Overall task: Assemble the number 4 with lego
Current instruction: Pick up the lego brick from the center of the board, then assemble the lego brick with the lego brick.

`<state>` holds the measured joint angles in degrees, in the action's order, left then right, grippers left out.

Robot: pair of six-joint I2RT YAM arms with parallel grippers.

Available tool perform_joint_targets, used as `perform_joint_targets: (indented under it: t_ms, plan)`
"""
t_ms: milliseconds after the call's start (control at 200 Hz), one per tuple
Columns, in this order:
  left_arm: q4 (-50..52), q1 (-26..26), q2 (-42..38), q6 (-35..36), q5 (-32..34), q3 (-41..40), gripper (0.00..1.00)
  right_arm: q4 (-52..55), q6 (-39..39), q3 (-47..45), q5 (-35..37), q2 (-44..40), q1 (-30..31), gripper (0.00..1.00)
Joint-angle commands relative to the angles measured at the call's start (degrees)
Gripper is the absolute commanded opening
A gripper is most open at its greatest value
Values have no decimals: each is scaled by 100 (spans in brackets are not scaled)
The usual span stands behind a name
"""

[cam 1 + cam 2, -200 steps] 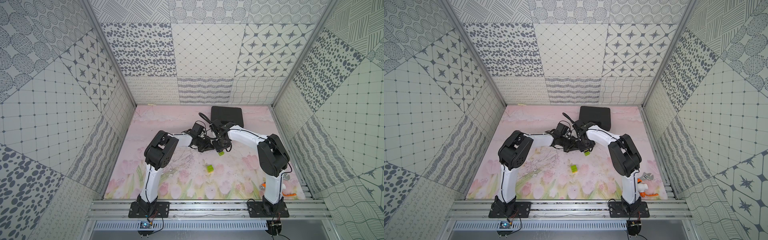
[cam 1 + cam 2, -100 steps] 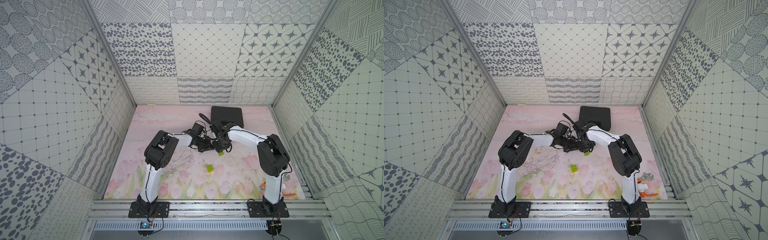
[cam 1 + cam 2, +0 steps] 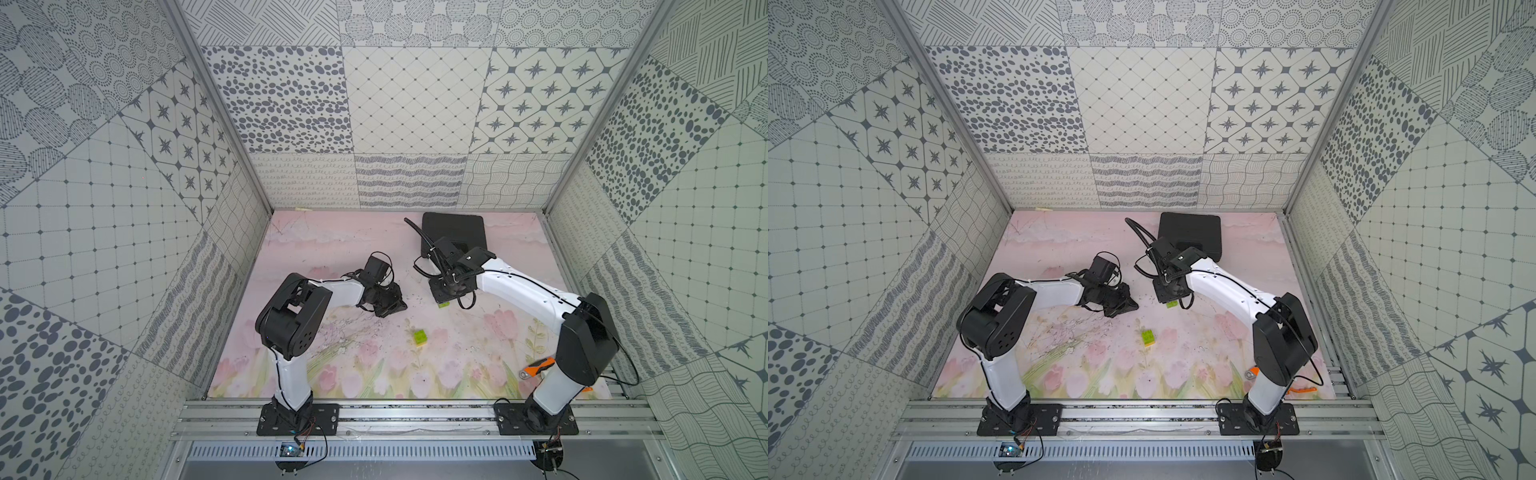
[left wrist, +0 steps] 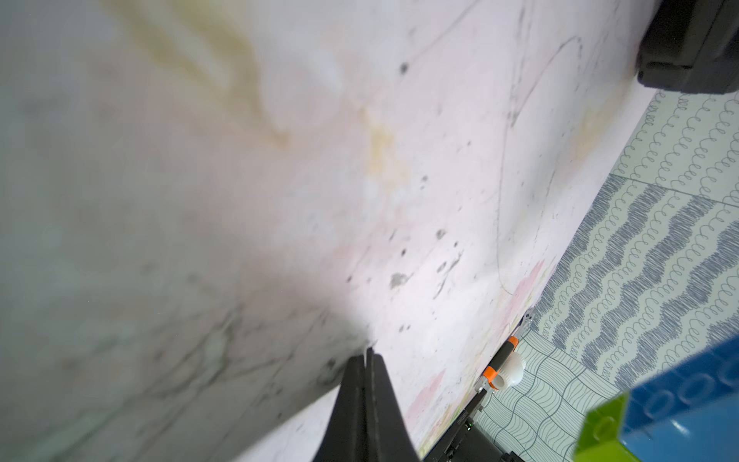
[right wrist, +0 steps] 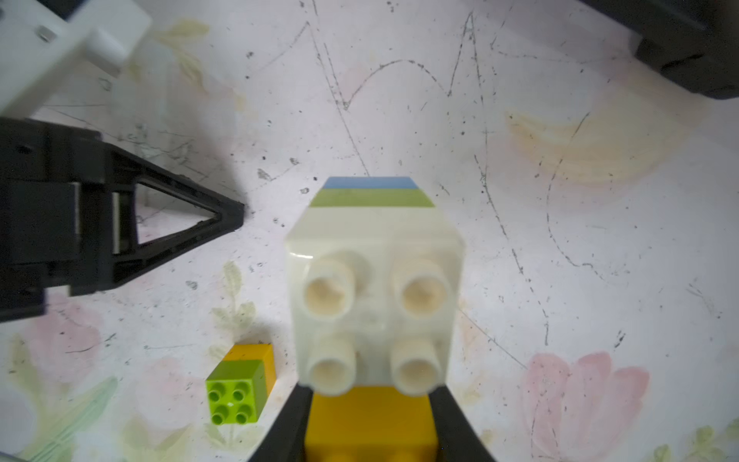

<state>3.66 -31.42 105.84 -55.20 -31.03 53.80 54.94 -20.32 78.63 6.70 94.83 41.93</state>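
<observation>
Looking from above, you see both arms bent at the elbow and reaching in toward the middle of the bench (image 3: 332,249). Their tips are near each other but apart. Your left arm lies low, and the left tool (image 3: 390,306) points across at the other arm. That tool is closed and holds nothing. In the left wrist view its two fingers (image 4: 352,400) press flat together.

Your right arm reaches in from the other side. Its wrist bends down, so the right tool (image 5: 370,400) points at the bench. The right tool grips the number 4 (image 5: 374,280), a bunch of bricks stuck together. It squeezes a yellow brick (image 5: 370,424) from both sides. A white brick (image 5: 374,248) sits right next to that one, with its four bumps facing the wrist camera. Past it come a green brick (image 5: 372,199) and a blue brick (image 5: 370,183). This piece is held up clear of the bench.

A small stack (image 3: 419,336) of lego, green on yellow, sits alone on the bench near the held piece.

A black case (image 3: 453,232) lies flat at the back, behind the right tool. You cannot see inside it. An orange-handled wrench (image 3: 538,368) lies by the right arm's base.
</observation>
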Motion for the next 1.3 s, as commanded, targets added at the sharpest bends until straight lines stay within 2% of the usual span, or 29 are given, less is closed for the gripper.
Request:
perform_joint_targets:
  t_ms: [0, 130, 245, 680, 1051, 1296]
  plan:
    - [757, -234, -484, -411, 678, -928, 0, 205, -630, -216, 88, -307, 445, 22]
    - [460, -581, -796, -724, 496, -1309, 0, 178, -974, -393, 60, -455, 895, 23]
    - [282, -825, -705, -894, 462, -1373, 0, 171, -1169, -508, 121, -448, 1118, 23]
    - [-249, -849, -402, -1116, 255, -1523, 0, 174, -1692, -556, 184, -64, 1508, 23]
    - [-452, -695, -694, -1390, 416, -1996, 0, 157, -1800, -526, 200, 185, 1703, 23]
    - [-396, -694, -861, -1421, 423, -2067, 0, 111, -1515, -402, 316, 281, 1770, 24]
